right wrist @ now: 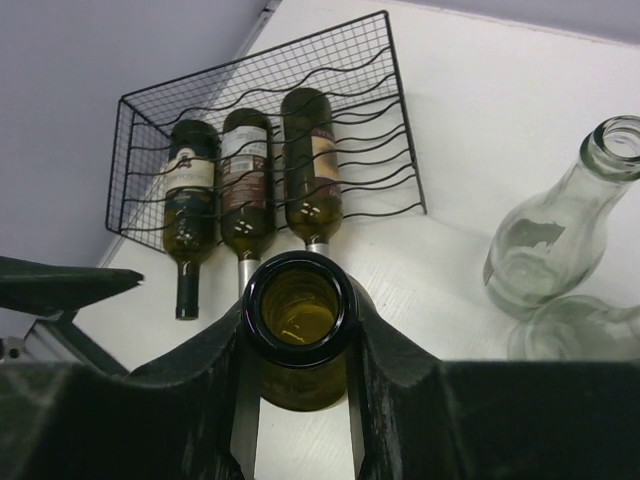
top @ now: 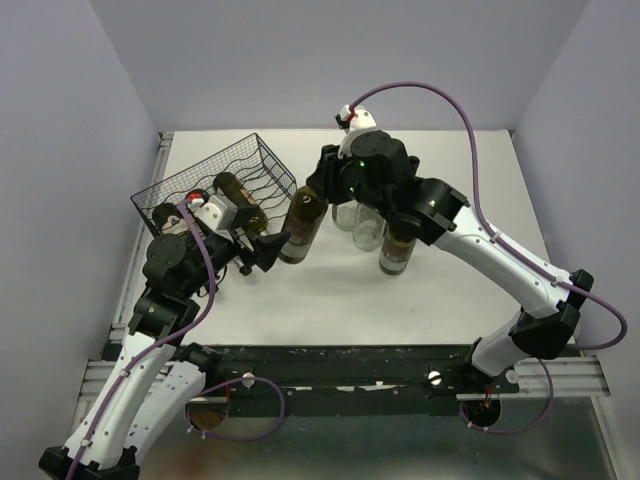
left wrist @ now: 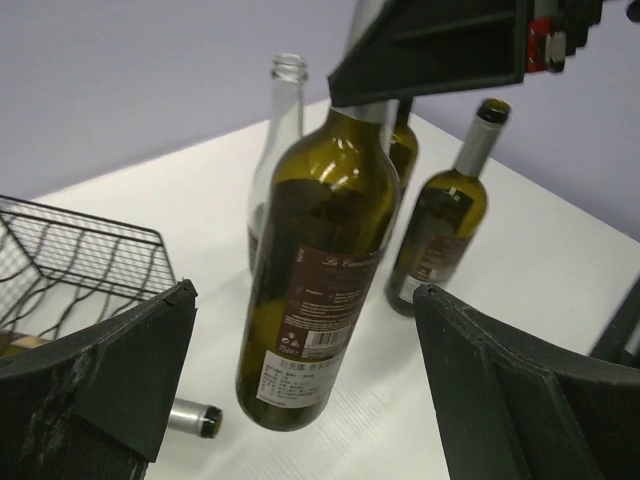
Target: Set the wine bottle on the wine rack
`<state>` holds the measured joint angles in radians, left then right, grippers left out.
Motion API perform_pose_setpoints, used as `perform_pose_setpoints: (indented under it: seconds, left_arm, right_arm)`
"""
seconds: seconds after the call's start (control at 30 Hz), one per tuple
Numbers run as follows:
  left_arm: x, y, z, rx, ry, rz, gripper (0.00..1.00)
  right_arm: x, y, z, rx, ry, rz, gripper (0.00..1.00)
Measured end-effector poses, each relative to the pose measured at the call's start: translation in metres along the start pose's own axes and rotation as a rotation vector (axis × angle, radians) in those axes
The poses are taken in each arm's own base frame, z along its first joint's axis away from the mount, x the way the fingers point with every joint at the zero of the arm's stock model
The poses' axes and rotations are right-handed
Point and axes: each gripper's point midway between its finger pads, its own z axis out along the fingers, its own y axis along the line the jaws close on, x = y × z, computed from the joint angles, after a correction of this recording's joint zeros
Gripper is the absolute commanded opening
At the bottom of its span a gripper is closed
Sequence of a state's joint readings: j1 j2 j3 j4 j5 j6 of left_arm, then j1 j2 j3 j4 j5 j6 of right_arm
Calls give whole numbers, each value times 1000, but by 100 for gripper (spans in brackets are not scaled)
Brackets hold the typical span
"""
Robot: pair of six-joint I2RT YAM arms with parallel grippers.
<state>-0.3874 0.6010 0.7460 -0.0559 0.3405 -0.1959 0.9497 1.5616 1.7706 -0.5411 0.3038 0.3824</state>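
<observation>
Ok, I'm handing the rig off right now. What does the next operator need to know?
Right end effector: shut on the neck of the wine bottle, which is tilted beside the wine rack.
Left end effector: open, flanking the bottle's body, not gripping.
Done: three bottles lie in the rack.
Left: lay the held bottle in a free cradle. A dark bottle and clear bottles stand nearby.

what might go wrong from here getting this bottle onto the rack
The right pincer grips the wine bottle only at its neck, tilted, so it might slip or swing. The open left pincer is close and could knock it. The standing bottle behind could topple if bumped.
</observation>
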Motion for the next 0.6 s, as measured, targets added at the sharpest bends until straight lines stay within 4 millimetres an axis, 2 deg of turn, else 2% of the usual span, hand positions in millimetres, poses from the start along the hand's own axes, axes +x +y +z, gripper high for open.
perform_pose_setpoints:
  seconds: [0.13, 0.27, 0.53, 0.6]
  left_arm:
    - [14, -19, -2, 111, 47, -24, 99]
    - [23, -29, -1, 177, 83, -36, 99]
    - [61, -28, 7, 208, 230, -89, 99]
    - [64, -31, 5, 224, 241, -95, 99]
  right_arm:
    - [6, 7, -11, -49, 47, 16, 1]
    - [9, 12, -21, -73, 95, 31, 1]
    - [-20, 27, -43, -132, 70, 92, 1]
    - [-23, 30, -45, -146, 65, 101, 1]
